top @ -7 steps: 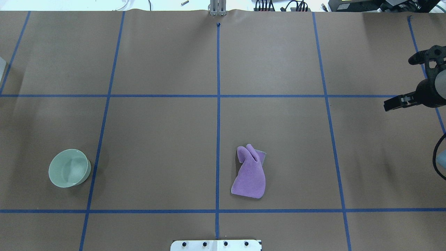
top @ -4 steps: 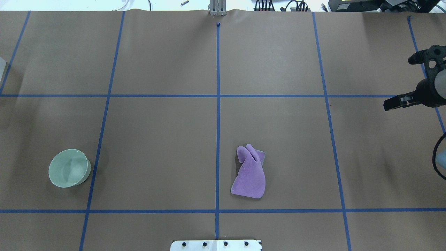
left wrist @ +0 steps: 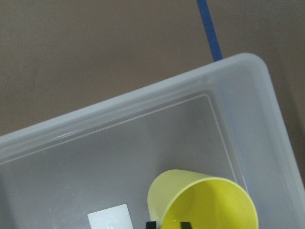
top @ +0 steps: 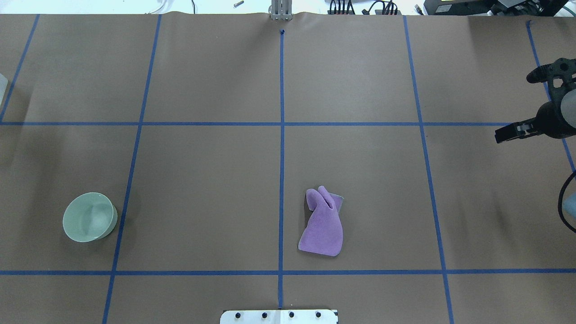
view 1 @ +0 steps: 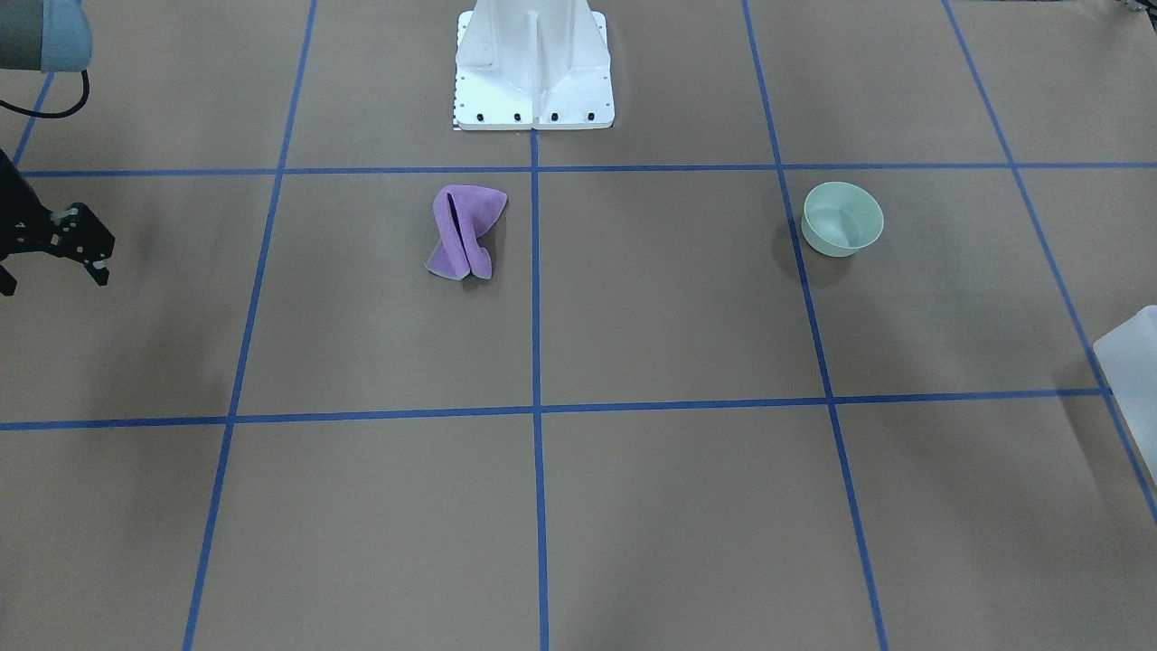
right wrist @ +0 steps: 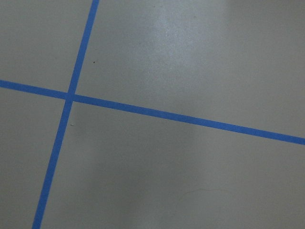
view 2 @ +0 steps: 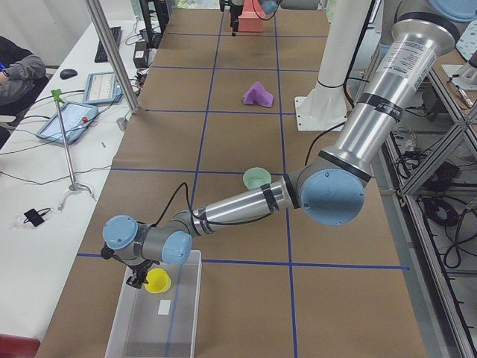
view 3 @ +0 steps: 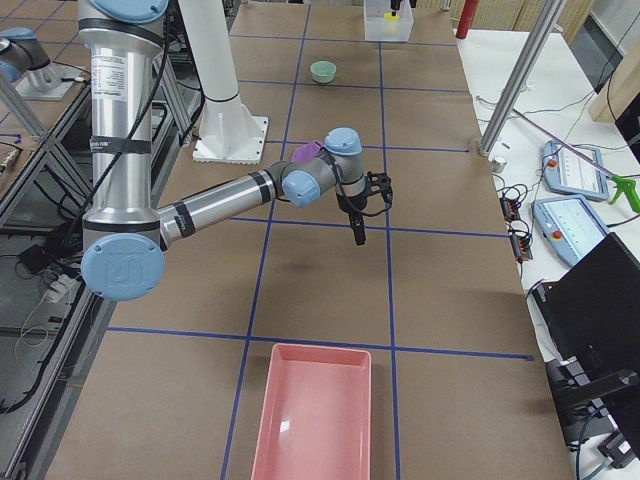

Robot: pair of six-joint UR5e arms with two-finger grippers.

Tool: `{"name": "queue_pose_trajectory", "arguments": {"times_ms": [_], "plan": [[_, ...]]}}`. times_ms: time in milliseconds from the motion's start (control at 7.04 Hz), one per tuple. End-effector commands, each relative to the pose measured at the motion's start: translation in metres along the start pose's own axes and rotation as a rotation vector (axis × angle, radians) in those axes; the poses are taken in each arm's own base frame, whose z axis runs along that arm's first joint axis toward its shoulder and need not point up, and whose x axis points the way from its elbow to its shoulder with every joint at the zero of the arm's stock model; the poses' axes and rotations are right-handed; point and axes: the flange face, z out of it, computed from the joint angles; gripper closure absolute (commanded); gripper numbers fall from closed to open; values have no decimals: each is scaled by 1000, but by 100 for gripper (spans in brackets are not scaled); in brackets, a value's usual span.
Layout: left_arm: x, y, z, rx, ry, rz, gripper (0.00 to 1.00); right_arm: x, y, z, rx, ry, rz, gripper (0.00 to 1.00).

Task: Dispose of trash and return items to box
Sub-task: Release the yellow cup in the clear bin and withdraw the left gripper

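The translucent white box (view 2: 123,328) stands at the table's end on my left; its rim fills the left wrist view (left wrist: 143,102). My left gripper (view 2: 141,282) reaches down into the box, opening at the wall of a yellow cup (left wrist: 205,200). A crumpled purple cloth (top: 321,225) lies near the robot base. A pale green bowl (top: 89,217) stands upright and empty on the left side. My right gripper (view 1: 52,276) hovers open and empty over bare table at the right edge, also seen in the overhead view (top: 522,130).
A pink tray (view 3: 312,415) sits at the table's right end. The white robot base (view 1: 533,63) stands at the near edge. A white label (left wrist: 109,219) lies on the box floor. Blue tape lines (right wrist: 186,117) cross the brown table.
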Motion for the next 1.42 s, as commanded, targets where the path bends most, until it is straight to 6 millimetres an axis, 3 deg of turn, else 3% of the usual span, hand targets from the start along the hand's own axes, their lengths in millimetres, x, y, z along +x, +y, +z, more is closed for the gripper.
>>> {"name": "queue_pose_trajectory", "arguments": {"times_ms": [0,142,284,426,568,711,1137,1279], "plan": [[6,-15,-48,51,71,-34,1,0,0,2,-4,0,0,0],[34,-39,-104,62,69,-61,1,0,0,2,-5,1,1,0],[82,-35,-142,35,70,-104,1,0,0,2,-5,1,1,0],[138,-24,-163,37,75,-136,1,-2,-1,1,-4,-5,0,0],[200,5,-144,16,93,-177,1,-2,-1,0,-4,-7,0,0],[247,12,-135,0,108,-194,1,-2,0,0,-5,-7,-1,0],[334,46,-90,-95,156,-55,1,-2,-1,0,-4,-7,-2,0],[351,51,-83,-113,167,-24,1,-2,-1,0,-4,-7,-1,0]]}}
